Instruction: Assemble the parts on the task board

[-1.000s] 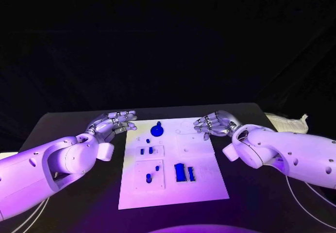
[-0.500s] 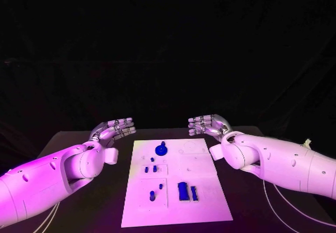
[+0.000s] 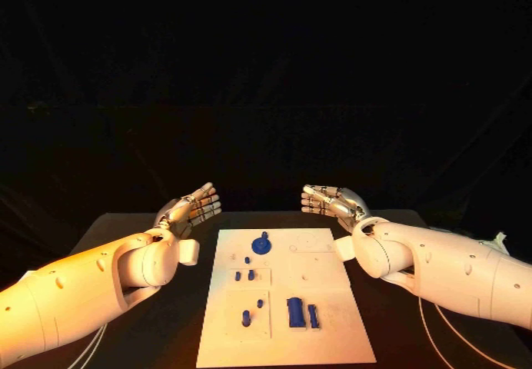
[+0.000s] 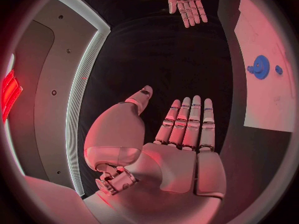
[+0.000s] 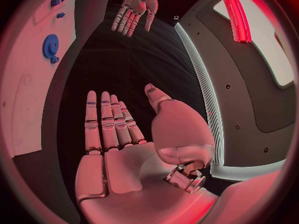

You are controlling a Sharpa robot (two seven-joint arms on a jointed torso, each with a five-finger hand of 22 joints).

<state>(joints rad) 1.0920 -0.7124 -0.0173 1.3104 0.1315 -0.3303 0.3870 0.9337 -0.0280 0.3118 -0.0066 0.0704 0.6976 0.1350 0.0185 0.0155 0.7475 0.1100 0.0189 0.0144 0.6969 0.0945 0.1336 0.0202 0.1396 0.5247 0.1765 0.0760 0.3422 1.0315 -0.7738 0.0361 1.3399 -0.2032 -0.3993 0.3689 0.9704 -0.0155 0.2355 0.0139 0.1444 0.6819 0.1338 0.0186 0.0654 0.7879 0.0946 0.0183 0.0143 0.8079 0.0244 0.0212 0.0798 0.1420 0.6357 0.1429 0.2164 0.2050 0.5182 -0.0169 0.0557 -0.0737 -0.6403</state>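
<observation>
**Both hands raised and empty above the far end of the board**

A black desk [image 3: 133,227] is seen against a dark, unlit background, with the white task board [image 3: 321,307] laid lengthwise down its middle, its long axis running away from the robot. On the board the blue parts are spread out: a round disc [image 3: 261,245] near the far end, three small pegs [image 3: 244,275] below it, two more small pieces [image 3: 251,310] lower on the left side, and two upright blocks [image 3: 301,313] near the near end.

The left hand [image 3: 191,209] is held just off the board's far left corner, fingers straight and spread, with nothing in it. The right hand [image 3: 331,203] is held just beyond the far right corner, fingers loosely curved and apart, likewise holding nothing. Neither hand touches the board or any part.

The coming move is judged to turn on reach: every part lies nearer the robot than both hands, so either hand would have to be drawn back and lowered. The disc is the closest part to both, about midway between them. The blocks lie well apart from both hands, toward the right side. Nothing stands between the hands and the parts.
</observation>
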